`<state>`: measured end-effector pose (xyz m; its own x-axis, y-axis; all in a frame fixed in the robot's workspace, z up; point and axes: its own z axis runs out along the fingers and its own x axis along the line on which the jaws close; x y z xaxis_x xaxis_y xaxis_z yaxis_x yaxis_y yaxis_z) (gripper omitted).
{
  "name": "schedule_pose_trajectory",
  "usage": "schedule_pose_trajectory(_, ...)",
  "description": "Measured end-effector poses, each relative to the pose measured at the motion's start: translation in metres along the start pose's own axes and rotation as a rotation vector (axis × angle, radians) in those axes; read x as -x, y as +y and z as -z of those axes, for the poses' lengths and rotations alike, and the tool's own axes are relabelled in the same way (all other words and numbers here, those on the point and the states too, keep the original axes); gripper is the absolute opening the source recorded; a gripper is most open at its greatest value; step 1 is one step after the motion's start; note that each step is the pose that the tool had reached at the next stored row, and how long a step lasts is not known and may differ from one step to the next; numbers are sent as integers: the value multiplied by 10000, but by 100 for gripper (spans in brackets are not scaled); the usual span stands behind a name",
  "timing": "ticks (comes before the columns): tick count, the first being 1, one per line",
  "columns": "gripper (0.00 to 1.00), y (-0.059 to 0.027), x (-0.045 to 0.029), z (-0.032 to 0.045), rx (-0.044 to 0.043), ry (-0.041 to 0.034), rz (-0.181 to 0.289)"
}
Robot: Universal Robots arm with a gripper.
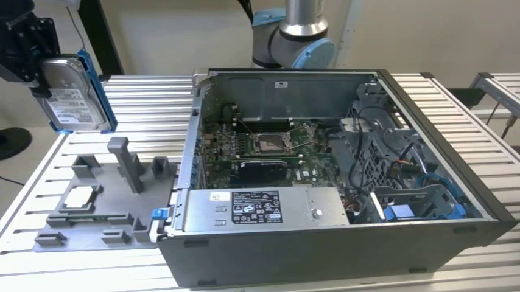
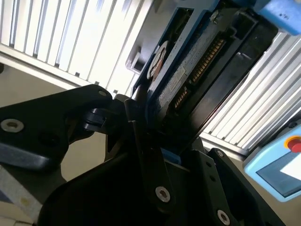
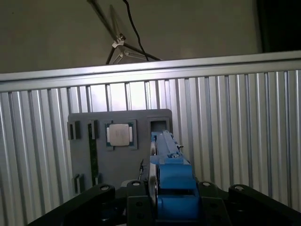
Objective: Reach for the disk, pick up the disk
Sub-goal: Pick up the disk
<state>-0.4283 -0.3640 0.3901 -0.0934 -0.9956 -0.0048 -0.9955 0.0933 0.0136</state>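
Gripper (image 1: 38, 76) has its jaws clamped on the one disk (image 1: 75, 100), hanging on edge above the single grey fixture plate (image 1: 101, 210).

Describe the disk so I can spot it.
Find the open computer case. To the exterior view's left, above the grey tray, the gripper holds the disk upright. It is silver, white-labelled and blue-framed, unlike the tray's small white chip.

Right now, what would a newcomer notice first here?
The disk, blue-framed, hangs in the air at the exterior view's upper left, clamped in the gripper. The open computer case sits in the middle, motherboard exposed, with a grey fixture plate on the exterior view's left of it.
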Motion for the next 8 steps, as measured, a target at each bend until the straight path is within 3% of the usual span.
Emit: schedule_pose_trajectory(8, 0, 2, 1, 139, 0, 0, 0)
